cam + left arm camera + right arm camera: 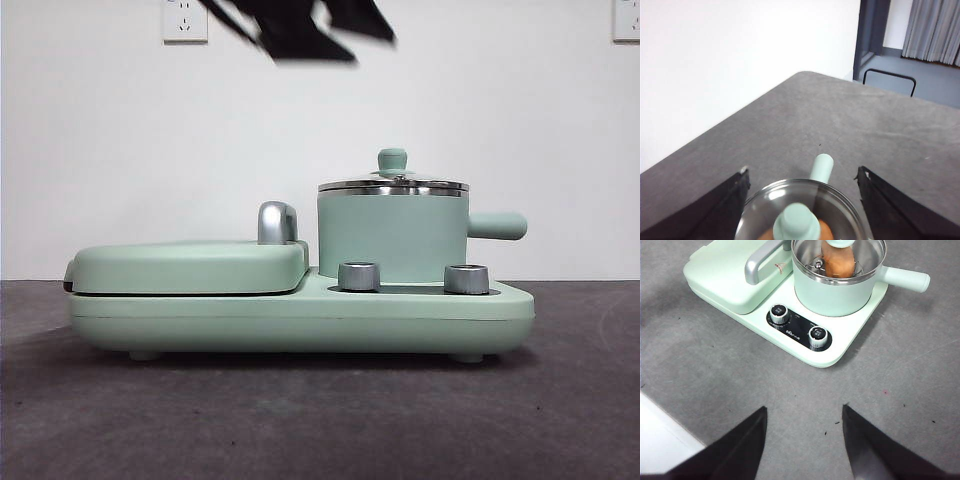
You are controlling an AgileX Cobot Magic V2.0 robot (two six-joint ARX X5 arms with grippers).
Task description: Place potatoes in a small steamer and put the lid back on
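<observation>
The small steamer (392, 235), a mint-green pot, stands on the right of its base with the glass lid (393, 186) on its rim. The orange-brown potato (840, 262) shows through the glass, inside the pot. My left gripper (802, 172) hangs open well above the lid (840, 205) and its green knob (796, 222), touching nothing. My right gripper (804, 409) is open and holds nothing, raised over the grey table in front of the appliance. A blurred black arm part (300, 30) shows at the top edge of the front view; which arm it is I cannot tell.
The flat green griddle cover (190, 265) with its chrome handle (277, 222) lies left of the pot on the same base (300, 320). Two steel dials (358, 276) sit in front of the pot. The pot's side handle (498, 226) sticks out to the right.
</observation>
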